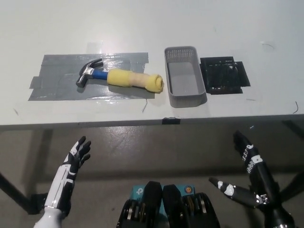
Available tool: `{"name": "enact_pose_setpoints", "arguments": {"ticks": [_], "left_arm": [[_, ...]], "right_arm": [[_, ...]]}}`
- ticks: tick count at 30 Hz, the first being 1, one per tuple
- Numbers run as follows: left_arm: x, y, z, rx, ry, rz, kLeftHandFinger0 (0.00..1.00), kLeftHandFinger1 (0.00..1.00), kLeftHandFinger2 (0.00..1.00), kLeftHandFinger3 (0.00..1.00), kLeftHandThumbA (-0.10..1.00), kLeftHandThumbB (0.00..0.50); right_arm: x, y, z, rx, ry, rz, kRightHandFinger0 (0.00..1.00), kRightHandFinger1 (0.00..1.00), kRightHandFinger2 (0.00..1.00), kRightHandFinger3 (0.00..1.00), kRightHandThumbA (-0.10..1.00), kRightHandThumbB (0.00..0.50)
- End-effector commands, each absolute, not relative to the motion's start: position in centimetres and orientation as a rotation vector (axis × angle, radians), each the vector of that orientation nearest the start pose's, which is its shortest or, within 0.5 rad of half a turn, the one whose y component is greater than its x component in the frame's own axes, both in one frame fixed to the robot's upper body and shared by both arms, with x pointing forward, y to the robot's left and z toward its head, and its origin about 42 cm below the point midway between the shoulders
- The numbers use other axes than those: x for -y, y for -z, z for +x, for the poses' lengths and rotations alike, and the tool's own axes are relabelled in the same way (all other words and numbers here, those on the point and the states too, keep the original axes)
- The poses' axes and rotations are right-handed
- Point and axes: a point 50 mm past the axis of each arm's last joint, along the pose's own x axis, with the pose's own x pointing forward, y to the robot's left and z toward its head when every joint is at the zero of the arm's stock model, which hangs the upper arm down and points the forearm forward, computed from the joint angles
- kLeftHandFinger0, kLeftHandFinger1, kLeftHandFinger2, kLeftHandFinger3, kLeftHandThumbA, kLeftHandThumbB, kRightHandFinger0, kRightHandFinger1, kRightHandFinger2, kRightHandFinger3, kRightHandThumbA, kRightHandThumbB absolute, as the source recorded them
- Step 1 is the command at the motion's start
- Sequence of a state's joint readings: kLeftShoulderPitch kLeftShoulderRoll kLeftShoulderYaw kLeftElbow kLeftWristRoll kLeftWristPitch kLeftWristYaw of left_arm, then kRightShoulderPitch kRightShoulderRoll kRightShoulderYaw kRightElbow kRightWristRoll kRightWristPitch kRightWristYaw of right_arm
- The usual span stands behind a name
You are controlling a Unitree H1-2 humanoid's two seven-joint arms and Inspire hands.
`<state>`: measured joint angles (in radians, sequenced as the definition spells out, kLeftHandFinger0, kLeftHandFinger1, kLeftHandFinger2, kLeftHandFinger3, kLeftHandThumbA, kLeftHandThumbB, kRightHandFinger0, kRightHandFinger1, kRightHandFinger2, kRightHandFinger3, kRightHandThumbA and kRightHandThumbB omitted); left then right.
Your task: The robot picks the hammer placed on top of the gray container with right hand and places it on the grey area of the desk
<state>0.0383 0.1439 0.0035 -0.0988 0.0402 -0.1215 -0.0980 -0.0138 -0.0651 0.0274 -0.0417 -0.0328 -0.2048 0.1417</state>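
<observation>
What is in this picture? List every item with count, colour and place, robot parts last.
hammer: one, steel head, blue neck, yellow grip, lying on the tape patch
tape patch: one, grey, left part of the desk
container: one, grey, right of the hammer
black mat: one, right of the container
desk: one, white
left hand: one, white, open, below the desk edge at lower left
right hand: one, black, open, lower right, below the desk edge

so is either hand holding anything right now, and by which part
Nothing is held. The white left hand and black right hand hang open below the desk edge; the yellow-handled claw hammer lies on the grey taped area.
</observation>
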Motion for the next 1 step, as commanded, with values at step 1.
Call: {"name": "enact_pose_setpoints", "arguments": {"ticks": [1], "left_arm": [[-25.25, -13.34, 27.43, 0.245, 0.103, 0.178, 1.0, 1.0, 1.0, 1.0, 1.0, 0.105]], "right_arm": [[21.19, -13.78, 29.39, 0.33, -0.189, -0.123, 1.0, 1.0, 1.0, 1.0, 0.91, 0.175]]}}
